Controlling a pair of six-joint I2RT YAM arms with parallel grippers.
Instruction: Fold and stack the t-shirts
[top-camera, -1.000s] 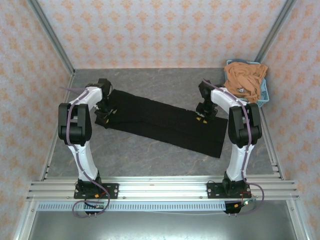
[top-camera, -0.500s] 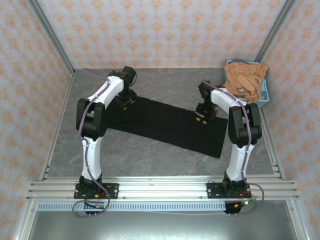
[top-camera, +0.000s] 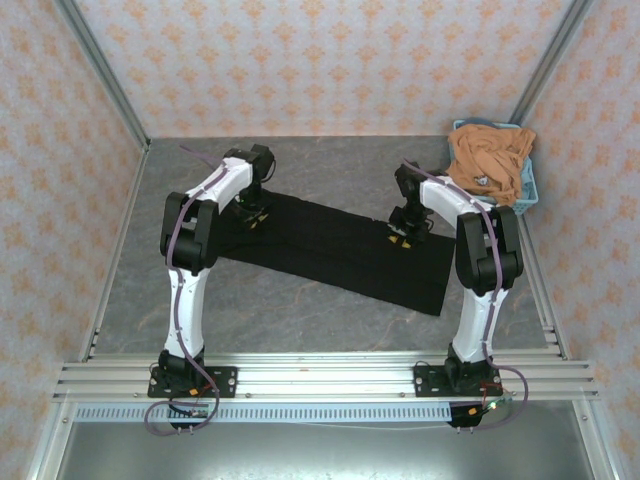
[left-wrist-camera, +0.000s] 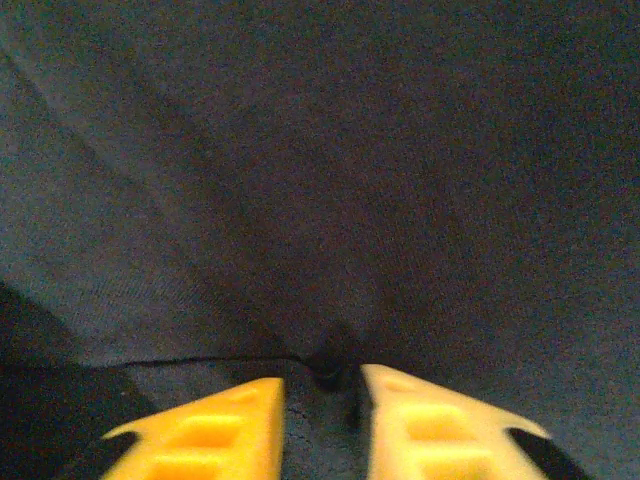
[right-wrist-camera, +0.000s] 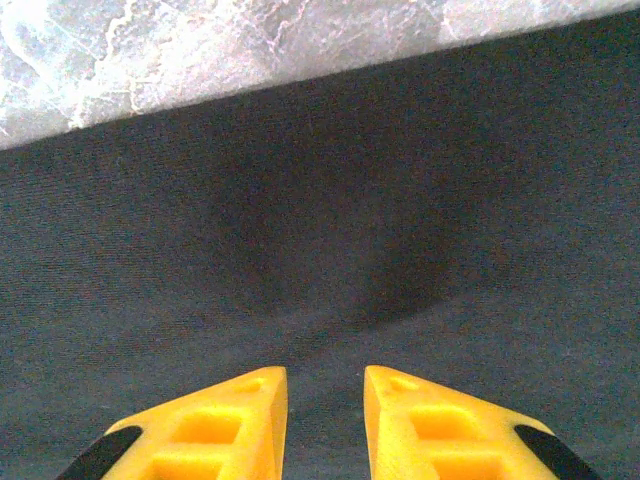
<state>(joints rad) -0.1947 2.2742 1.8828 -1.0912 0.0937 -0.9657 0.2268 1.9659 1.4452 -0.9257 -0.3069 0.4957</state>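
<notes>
The black t-shirt (top-camera: 330, 245) lies folded into a long strip, slanting from back left to front right on the table; its print is hidden. My left gripper (top-camera: 255, 213) sits at the strip's far edge near its left end. Its yellow fingers (left-wrist-camera: 225, 425) stand close together with a pucker of black cloth (left-wrist-camera: 330, 180) pinched between them. My right gripper (top-camera: 402, 237) is at the far edge near the right end, narrow, with black cloth (right-wrist-camera: 330, 230) filling the gap between its tips (right-wrist-camera: 325, 385). The orange-tan t-shirt (top-camera: 488, 160) lies crumpled in the basket.
A light blue plastic basket (top-camera: 530, 195) stands at the back right corner, close behind the right arm. Grey marbled table (top-camera: 300, 300) shows in front of the black strip and along its far edge (right-wrist-camera: 200, 50). Patterned walls enclose the sides and the back.
My left arm swung from the strip's left end to its far edge, further right, and its jaws narrowed onto the cloth. The right arm stayed put.
</notes>
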